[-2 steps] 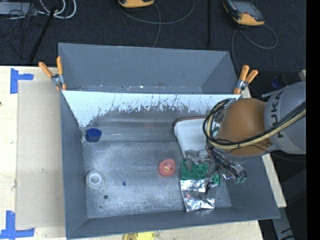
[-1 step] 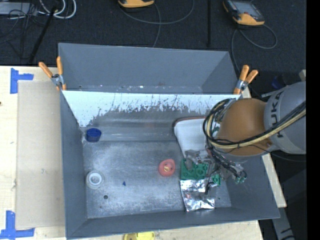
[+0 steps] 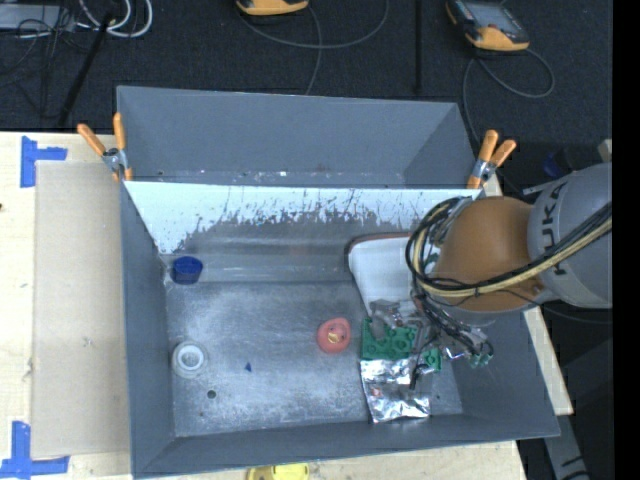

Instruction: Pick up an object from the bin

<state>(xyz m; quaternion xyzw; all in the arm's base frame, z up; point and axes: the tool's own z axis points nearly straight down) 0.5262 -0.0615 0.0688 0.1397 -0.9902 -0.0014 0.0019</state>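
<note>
Grey bin (image 3: 142,368), its floor dusted white, stands among dark cables. From the right the arm leans in, its gripper (image 3: 402,350) low over a green thing (image 3: 383,341) at the right front, just beside crumpled foil (image 3: 396,396) and a white tub (image 3: 380,264). Whether the jaws are clenched or released I cannot tell. A red disc (image 3: 334,335) lies near; a blue cap (image 3: 186,268) and clear ring (image 3: 188,358) sit well apart at left
</note>
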